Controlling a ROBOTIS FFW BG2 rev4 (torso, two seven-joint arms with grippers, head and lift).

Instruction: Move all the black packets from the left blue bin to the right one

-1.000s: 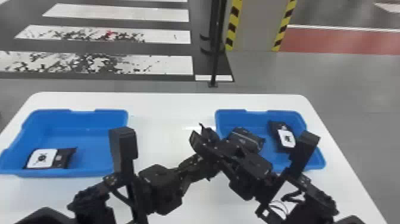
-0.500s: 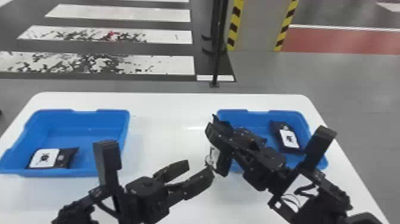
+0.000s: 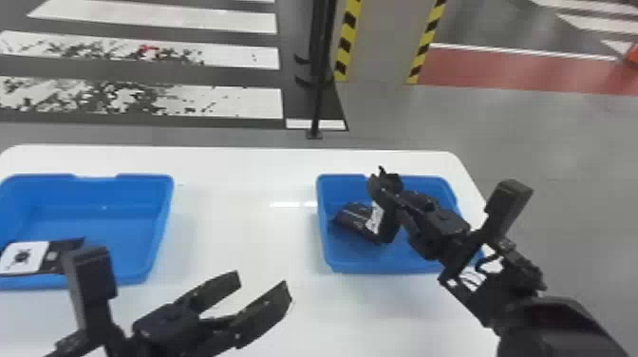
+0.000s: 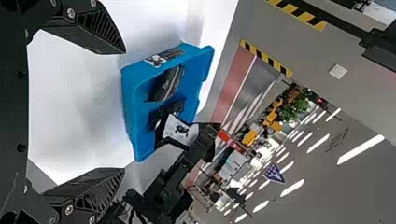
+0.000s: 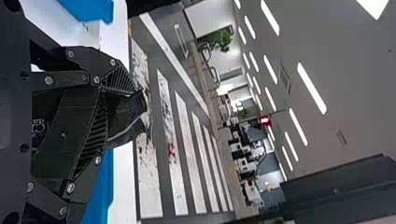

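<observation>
1. Fingers of my right gripper [image 3: 385,189] are closed on a white-labelled packet [image 3: 375,217] over the right blue bin [image 3: 379,267].
2. I have my left gripper [image 3: 261,281] spread wide and empty above the counter [image 3: 247,228].
3. One black packet [image 3: 23,258] lies in the left blue bin [image 3: 104,228].
4. Another packet [image 4: 168,84] and a neighbouring packet [image 4: 163,111] sit inside the right bin.
</observation>
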